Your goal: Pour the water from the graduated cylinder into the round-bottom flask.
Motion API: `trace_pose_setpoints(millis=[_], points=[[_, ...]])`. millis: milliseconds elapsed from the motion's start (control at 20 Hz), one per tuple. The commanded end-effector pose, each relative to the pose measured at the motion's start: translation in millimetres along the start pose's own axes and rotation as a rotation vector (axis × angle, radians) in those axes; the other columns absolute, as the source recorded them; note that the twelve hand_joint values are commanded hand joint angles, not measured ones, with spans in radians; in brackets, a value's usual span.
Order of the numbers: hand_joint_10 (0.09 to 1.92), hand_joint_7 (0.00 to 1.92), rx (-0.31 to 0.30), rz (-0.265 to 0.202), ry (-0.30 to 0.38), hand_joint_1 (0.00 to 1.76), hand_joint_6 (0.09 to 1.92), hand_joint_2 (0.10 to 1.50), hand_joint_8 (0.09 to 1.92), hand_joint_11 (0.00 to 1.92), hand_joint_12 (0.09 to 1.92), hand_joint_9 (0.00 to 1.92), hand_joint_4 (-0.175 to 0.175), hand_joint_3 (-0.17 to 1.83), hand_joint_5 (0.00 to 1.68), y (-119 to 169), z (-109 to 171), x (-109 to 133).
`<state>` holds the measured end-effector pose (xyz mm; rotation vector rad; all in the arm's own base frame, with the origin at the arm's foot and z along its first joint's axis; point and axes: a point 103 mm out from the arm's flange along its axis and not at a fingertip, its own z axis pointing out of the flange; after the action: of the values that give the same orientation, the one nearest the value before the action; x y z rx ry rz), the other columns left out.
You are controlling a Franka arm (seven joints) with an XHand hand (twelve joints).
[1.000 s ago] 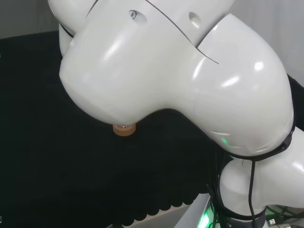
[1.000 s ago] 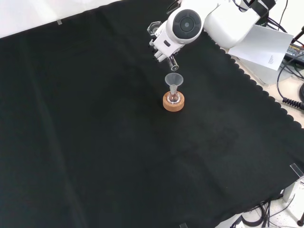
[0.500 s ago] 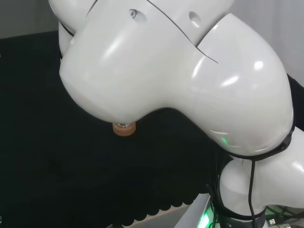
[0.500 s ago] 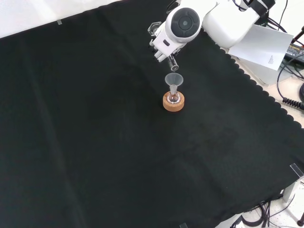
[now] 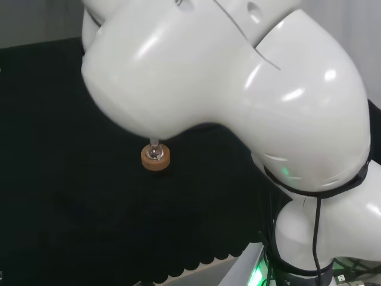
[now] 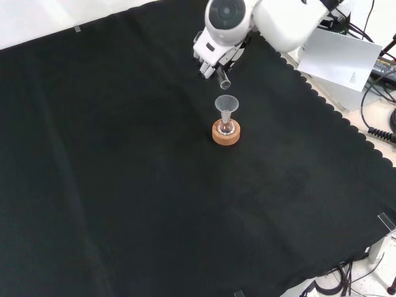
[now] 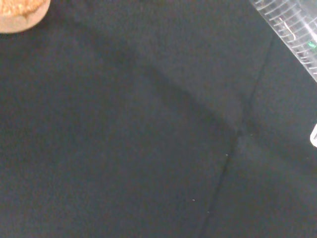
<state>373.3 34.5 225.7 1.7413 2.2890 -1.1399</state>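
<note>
Since the earlier frame the hand [image 6: 213, 59] has turned a little, staying in about the same place. Nearest in the front view, the round-bottom flask [image 6: 226, 128] sits upright in its cork ring [image 6: 225, 134], a clear funnel [image 6: 226, 103] in its neck. Beyond and above, the graduated cylinder [image 6: 223, 78] hangs tilted, mouth down toward the funnel, apart from it. Hand closed around the cylinder.

Tan cork ring [image 6: 225, 133], black cloth [image 6: 124, 185]
</note>
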Motion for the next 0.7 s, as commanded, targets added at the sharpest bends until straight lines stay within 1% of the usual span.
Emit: trace_pose_setpoints(millis=[50,100,250,400,500,700], points=[[0.09,1.05,-0.076,-0.039,0.220,1.27,0.94,1.09,0.93,1.26,0.73,1.45,-0.175,0.00,1.02,-6.0,5.1,-14.2],[0.09,1.04,-0.087,-0.049,0.233,1.27,0.94,1.09,0.93,1.26,0.73,1.44,-0.175,0.00,1.02,-7.1,5.2,-15.5],[0.09,1.04,-0.130,-0.051,0.283,1.27,0.95,1.09,0.93,1.25,0.73,1.44,-0.175,0.00,1.02,-10.8,5.0,-18.5],[0.09,1.04,-0.196,-0.076,0.360,1.27,0.95,1.09,0.94,1.25,0.73,1.44,-0.175,0.00,1.01,-13.0,4.8,-19.8],[0.09,1.04,-0.245,-0.082,0.395,1.27,0.96,1.09,0.94,1.25,0.73,1.44,-0.175,0.00,1.01,-13.1,3.8,-18.9],[0.09,1.03,-0.305,-0.084,0.473,1.26,0.96,1.10,0.95,1.25,0.73,1.43,-0.175,0.00,1.01,-7.5,2.9,-18.5]])
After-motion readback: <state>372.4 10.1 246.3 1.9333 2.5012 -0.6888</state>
